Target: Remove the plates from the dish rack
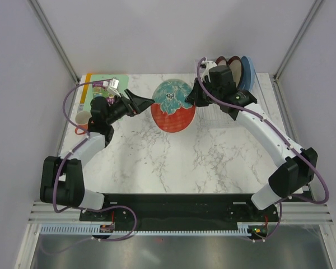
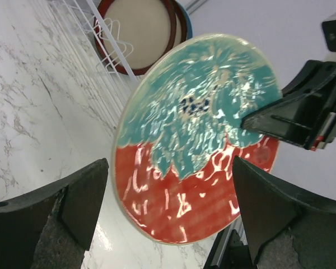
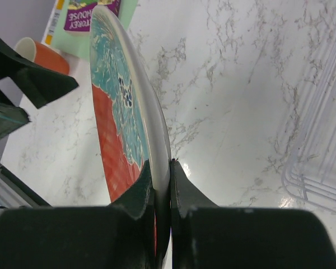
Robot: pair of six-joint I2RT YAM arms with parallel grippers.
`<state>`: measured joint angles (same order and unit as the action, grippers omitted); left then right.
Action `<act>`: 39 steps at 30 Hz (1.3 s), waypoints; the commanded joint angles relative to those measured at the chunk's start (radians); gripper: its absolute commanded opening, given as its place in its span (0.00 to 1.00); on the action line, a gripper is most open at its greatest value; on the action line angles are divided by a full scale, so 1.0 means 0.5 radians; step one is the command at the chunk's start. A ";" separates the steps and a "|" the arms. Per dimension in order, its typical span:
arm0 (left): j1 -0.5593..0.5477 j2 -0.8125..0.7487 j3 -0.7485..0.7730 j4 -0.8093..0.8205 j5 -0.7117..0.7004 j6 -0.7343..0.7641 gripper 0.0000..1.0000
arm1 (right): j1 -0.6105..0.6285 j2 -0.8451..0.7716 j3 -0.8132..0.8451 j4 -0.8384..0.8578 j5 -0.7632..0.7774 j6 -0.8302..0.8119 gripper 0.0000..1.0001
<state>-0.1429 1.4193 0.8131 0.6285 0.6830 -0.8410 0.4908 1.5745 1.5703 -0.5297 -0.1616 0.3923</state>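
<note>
The red plate with a teal centre (image 1: 173, 106) is held tilted, face up, above the table, left of the clear dish rack (image 1: 235, 115). My right gripper (image 1: 194, 98) is shut on its right rim; the right wrist view shows both fingers pinching the rim (image 3: 161, 168). My left gripper (image 1: 144, 103) is open, its tips at the plate's left rim. In the left wrist view the plate (image 2: 196, 134) faces the camera, ahead of the open gripper (image 2: 171, 218). The dark red-rimmed cream plate (image 1: 225, 60) and the light blue plate (image 1: 248, 72) stand in the rack. The small cream plate is hidden.
An orange mug with a white inside (image 1: 82, 119) and a green and purple book (image 1: 103, 89) lie at the back left behind my left arm. Rack wires (image 2: 109, 39) and the rack's edge (image 3: 325, 140) are close to the held plate.
</note>
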 commanded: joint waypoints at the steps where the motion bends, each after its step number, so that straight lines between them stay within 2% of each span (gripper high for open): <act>1: -0.009 -0.019 -0.058 0.081 -0.041 -0.003 0.98 | -0.006 -0.265 0.096 0.541 -0.146 0.154 0.00; 6: -0.027 0.042 -0.074 0.142 -0.029 -0.033 0.98 | -0.009 -0.271 0.004 0.645 -0.275 0.231 0.00; 12: -0.052 0.214 -0.098 0.617 0.088 -0.360 0.97 | -0.006 -0.281 -0.210 0.893 -0.425 0.396 0.00; 14: -0.052 0.269 -0.111 0.803 0.119 -0.441 0.93 | -0.009 -0.284 -0.260 0.979 -0.481 0.439 0.00; 17: -0.049 0.300 -0.132 0.893 0.168 -0.508 0.65 | -0.009 -0.293 -0.327 1.010 -0.475 0.449 0.00; 18: -0.052 0.294 -0.153 0.900 0.177 -0.512 0.49 | -0.009 -0.290 -0.340 1.013 -0.472 0.443 0.00; 19: -0.052 0.288 -0.169 0.900 0.177 -0.509 0.40 | -0.009 -0.293 -0.349 1.013 -0.462 0.442 0.00; 20: -0.052 0.269 -0.187 0.882 0.174 -0.506 0.24 | -0.015 -0.287 -0.355 1.010 -0.456 0.442 0.00; 22: -0.052 0.242 -0.221 0.830 0.168 -0.457 0.12 | -0.015 -0.268 -0.358 1.016 -0.456 0.446 0.00; 23: -0.049 0.214 -0.239 0.759 0.168 -0.423 0.02 | -0.018 -0.259 -0.358 1.013 -0.456 0.449 0.00; 26: -0.049 0.171 -0.258 0.582 0.165 -0.319 0.02 | -0.018 -0.210 -0.355 1.032 -0.508 0.467 0.00; 27: -0.049 0.162 -0.258 0.526 0.153 -0.288 0.02 | -0.021 -0.195 -0.352 1.038 -0.520 0.473 0.10; 29: -0.046 0.138 -0.224 0.276 0.058 -0.202 0.02 | -0.030 -0.143 -0.318 1.032 -0.533 0.461 0.47; 30: -0.040 0.131 -0.197 0.180 0.027 -0.162 0.02 | -0.058 -0.118 -0.309 1.017 -0.530 0.458 0.69; 35: -0.006 0.186 0.180 -0.434 -0.181 0.102 0.02 | -0.245 -0.090 -0.272 0.952 -0.462 0.467 0.87; 39: 0.046 0.376 0.475 -0.741 -0.286 0.194 0.02 | -0.420 -0.096 -0.199 0.802 -0.389 0.366 0.90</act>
<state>-0.1589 1.5379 0.9001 0.4698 0.6628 -0.8677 0.3603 1.5757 1.3632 -0.1940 -0.4122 0.6228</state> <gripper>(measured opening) 0.114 0.883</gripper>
